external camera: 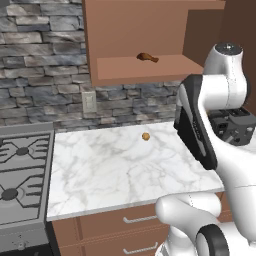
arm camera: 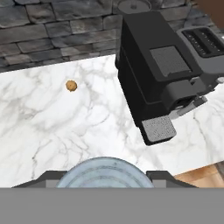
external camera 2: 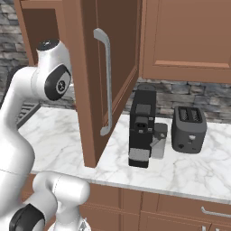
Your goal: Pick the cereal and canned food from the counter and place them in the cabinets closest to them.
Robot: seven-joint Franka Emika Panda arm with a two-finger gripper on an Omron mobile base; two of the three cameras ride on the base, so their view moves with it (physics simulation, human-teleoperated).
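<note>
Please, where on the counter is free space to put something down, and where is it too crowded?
The counter is bare between the stove and the coffee machine, except one small brown ball near the wall. The open cabinet shelf is free beside a brown food piece. Crowded: the coffee machine and toaster stand close together.

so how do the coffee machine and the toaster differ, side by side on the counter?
The coffee machine is black and tall, standing below the upper cabinets; the toaster is dark grey, low and squat. The coffee machine has a drip tray jutting out at its base; the toaster has two slots on top. Both stand upright on the counter against the stone wall.
</note>
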